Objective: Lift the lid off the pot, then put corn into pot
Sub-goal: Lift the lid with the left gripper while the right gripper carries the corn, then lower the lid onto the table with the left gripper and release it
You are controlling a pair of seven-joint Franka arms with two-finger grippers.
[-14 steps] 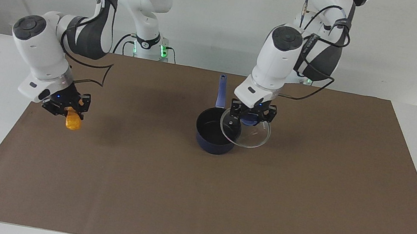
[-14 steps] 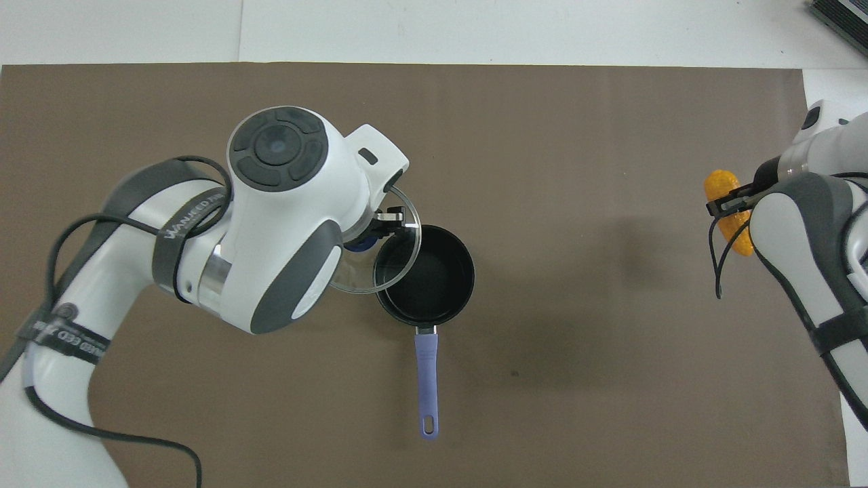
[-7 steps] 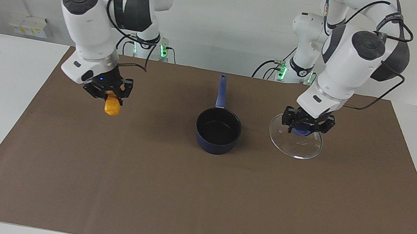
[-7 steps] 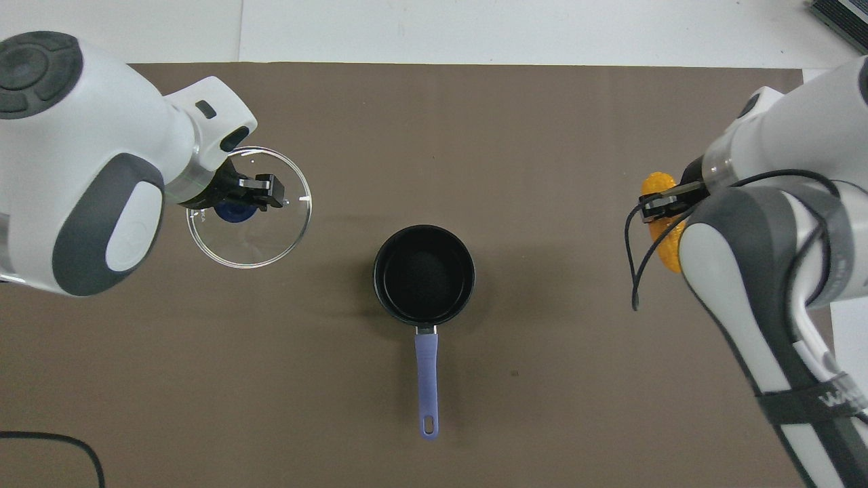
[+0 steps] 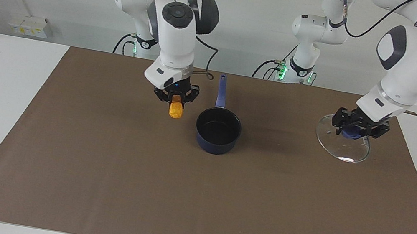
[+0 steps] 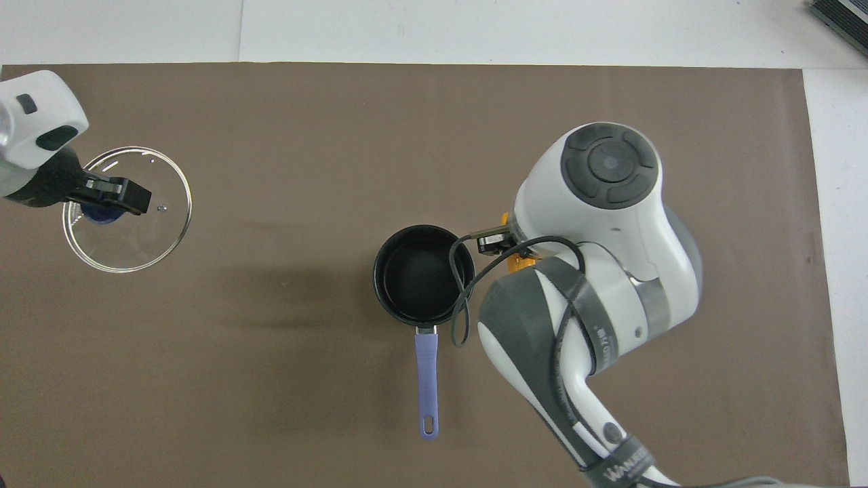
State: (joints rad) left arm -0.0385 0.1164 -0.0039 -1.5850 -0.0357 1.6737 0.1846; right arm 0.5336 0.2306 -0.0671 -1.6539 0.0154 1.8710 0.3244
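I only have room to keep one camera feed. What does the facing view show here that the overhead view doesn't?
Facing view only: the corn hangs clear beneath the right gripper, beside the pot; both arm bases show. Overhead only: the look straight down into the pot; there the right arm hides nearly all the corn. Both: the pot open, and the left gripper holding the lid by its knob.

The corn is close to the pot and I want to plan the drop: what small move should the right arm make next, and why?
Probably carry the corn sideways until it hangs over the open pot. The right hand grips it in the air just beside the pot's rim, not over the black interior, while the left hand holds the lid well clear toward its own end.
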